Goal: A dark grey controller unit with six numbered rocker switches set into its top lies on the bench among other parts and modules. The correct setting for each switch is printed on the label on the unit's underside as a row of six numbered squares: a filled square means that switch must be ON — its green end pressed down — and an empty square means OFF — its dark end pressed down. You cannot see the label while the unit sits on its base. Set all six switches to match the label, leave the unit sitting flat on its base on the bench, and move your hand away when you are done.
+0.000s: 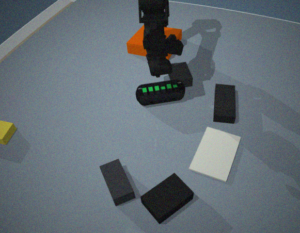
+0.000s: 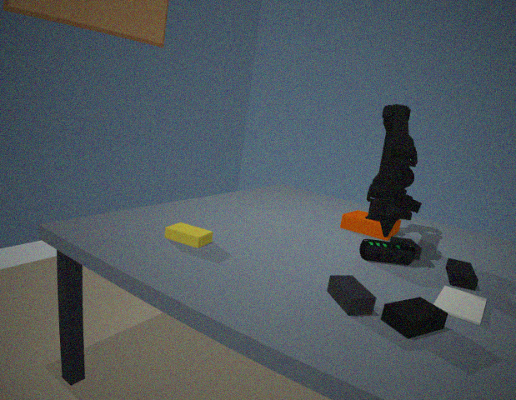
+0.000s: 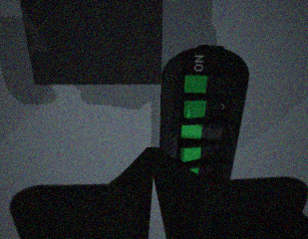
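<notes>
A black robot arm (image 1: 154, 37) (image 2: 395, 163) reaches down over a grey worktop (image 1: 70, 120) (image 2: 258, 258). Its claw (image 1: 156, 75) (image 2: 387, 235) (image 3: 152, 152) points downward, its two fingers together at the tips with nothing held between them. The tips are just above or at the controller unit; whether they touch it is too dark to tell.

The dark controller unit (image 1: 160, 93) (image 2: 389, 251) (image 3: 205, 115), a long block with rounded ends, lies below the claw with its switch side up. A row of six green patches runs along its top, some broad and some thin, with the word ON readable at one end in the wrist view. The label underneath is hidden.

Just beside the unit sits a dark grey block (image 1: 182, 74) (image 3: 94, 42). Behind it, partly covered by the arm, is an orange block (image 1: 136, 48) (image 2: 354, 222). A narrow black block (image 1: 224, 102) (image 2: 462, 273) and a flat white slab (image 1: 214, 154) (image 2: 461, 303) lie to the right in the top view. Nearer the bottom are a long charcoal block (image 1: 117, 181) (image 2: 350, 294) and a broad black block (image 1: 167, 196) (image 2: 413, 316). A yellow block (image 1: 3, 130) (image 2: 187, 234) lies well apart at the far left.
</notes>
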